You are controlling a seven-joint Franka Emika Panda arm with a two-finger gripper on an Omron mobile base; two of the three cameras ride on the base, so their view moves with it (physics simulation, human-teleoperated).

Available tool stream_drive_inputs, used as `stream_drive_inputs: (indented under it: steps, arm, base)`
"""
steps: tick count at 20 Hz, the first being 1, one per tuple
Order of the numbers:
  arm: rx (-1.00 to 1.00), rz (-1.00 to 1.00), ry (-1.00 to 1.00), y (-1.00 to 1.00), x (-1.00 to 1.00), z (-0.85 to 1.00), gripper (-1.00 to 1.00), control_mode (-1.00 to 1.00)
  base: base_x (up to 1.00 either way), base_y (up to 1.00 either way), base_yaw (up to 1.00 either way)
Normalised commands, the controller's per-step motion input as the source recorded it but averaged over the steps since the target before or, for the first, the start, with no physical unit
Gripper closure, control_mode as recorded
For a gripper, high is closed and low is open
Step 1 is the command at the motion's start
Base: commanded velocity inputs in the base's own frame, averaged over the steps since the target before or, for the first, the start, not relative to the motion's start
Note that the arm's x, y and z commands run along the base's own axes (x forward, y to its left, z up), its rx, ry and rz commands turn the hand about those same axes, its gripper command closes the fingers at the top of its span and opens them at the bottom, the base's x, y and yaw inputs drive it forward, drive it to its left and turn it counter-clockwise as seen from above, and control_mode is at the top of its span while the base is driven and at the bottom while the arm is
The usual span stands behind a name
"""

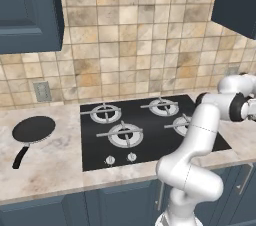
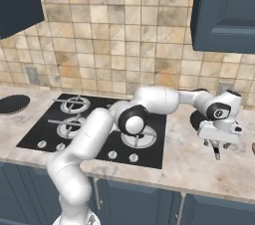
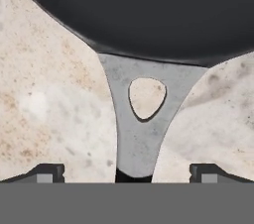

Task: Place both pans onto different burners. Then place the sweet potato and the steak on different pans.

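Note:
One black pan lies on the counter right of the cooktop, and its grey handle neck with a hole runs toward me. My gripper is open just above that handle, one fingertip on each side, not touching it. From the right base view, the hand hovers over this pan, which it mostly hides. The second pan sits on the counter left of the cooktop, handle pointing to the front. The burners stand bare. Sweet potato and steak are out of view.
The black cooktop has small white knobs along its front. A reddish sliver at the right edge is too cut off to identify. Wall outlets sit on the tiled backsplash. Blue cabinets hang above both sides.

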Motion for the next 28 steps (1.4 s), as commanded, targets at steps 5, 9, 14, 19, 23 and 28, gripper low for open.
stream_drive_inputs:
  steps: [5, 9, 14, 19, 23, 28]
  arm:
    - [0.0, 0.0, 0.03, -0.11, 0.1, -0.11, -1.0, -1.0]
    - [0.0, 0.0, 0.04, -0.06, 0.09, -0.15, -1.0, -1.0]
    - [0.0, 0.0, 0.06, -0.02, 0.01, -0.18, -1.0, -1.0]
    - [0.0, 0.0, 0.08, 0.0, 0.0, -0.22, -1.0, -1.0]
    - [0.0, 0.0, 0.09, 0.0, 0.0, -0.3, -1.0, -1.0]
    - [0.0, 0.0, 0.07, 0.0, 0.0, -0.2, -1.0, -1.0]
  base:
    - [0.0, 0.0, 0.0]
    - [0.0, 0.0, 0.0]
    - [0.0, 0.0, 0.0]
    - [0.0, 0.0, 0.0]
    - [0.0, 0.0, 0.0]
    - [0.0, 0.0, 0.0]
